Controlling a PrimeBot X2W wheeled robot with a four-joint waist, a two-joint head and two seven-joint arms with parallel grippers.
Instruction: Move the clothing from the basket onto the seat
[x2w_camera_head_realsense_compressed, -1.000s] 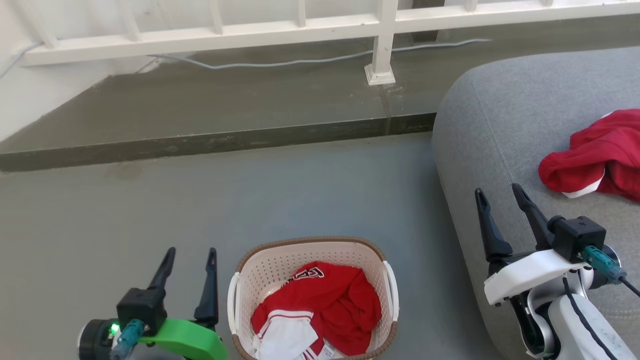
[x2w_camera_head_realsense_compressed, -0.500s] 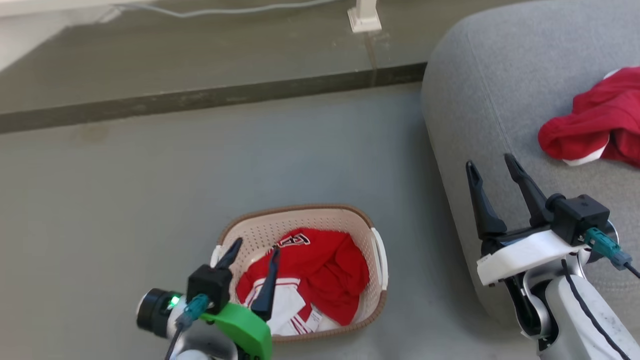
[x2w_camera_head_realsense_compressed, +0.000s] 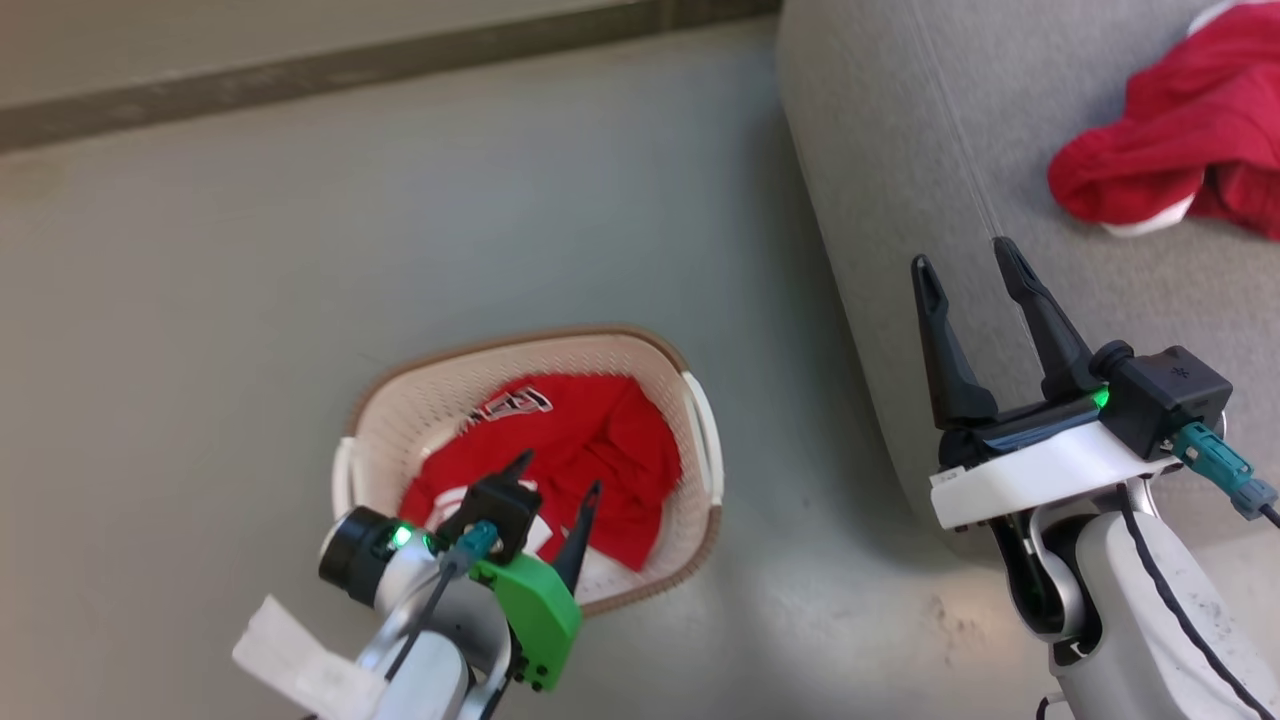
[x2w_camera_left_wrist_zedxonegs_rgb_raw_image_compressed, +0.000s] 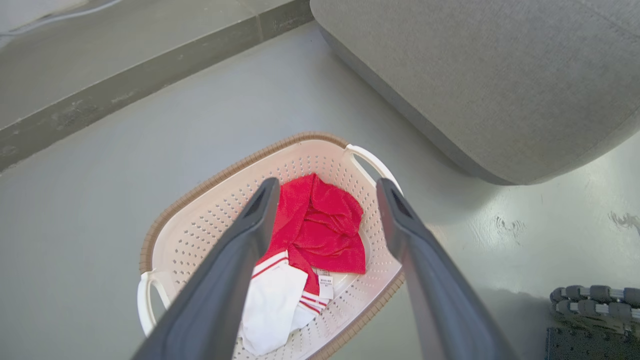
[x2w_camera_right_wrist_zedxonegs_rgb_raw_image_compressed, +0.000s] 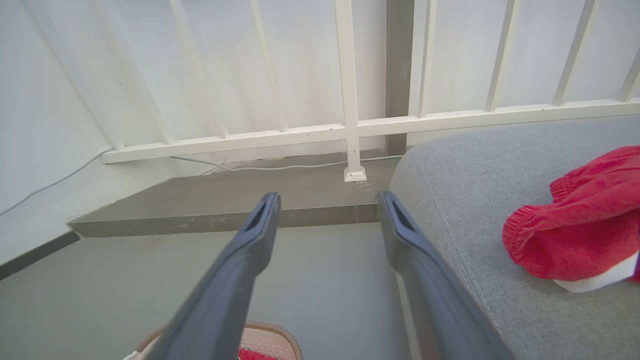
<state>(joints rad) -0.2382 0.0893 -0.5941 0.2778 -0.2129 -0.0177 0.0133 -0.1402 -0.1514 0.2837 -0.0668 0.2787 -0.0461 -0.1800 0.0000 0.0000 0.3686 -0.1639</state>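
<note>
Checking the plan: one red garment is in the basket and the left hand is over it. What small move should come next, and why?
Probably lower the left hand into the basket, onto the red garment. Its fingers are open and empty above the fabric, and the other garment already lies on the seat.

Home-like indoor corner: upholstered seat (x2w_camera_head_realsense_compressed: 900, 150), laundry basket (x2w_camera_head_realsense_compressed: 420, 385), white railing (x2w_camera_right_wrist_zedxonegs_rgb_raw_image_compressed: 350, 131), grey floor (x2w_camera_head_realsense_compressed: 300, 250).

In the head view we see the grey floor (x2w_camera_head_realsense_compressed: 250, 250) bearing the basket (x2w_camera_head_realsense_compressed: 420, 388) at seven o'clock and the seat (x2w_camera_head_realsense_compressed: 900, 120) at two o'clock, apart; a red garment (x2w_camera_head_realsense_compressed: 1150, 140) lies on the seat.
</note>
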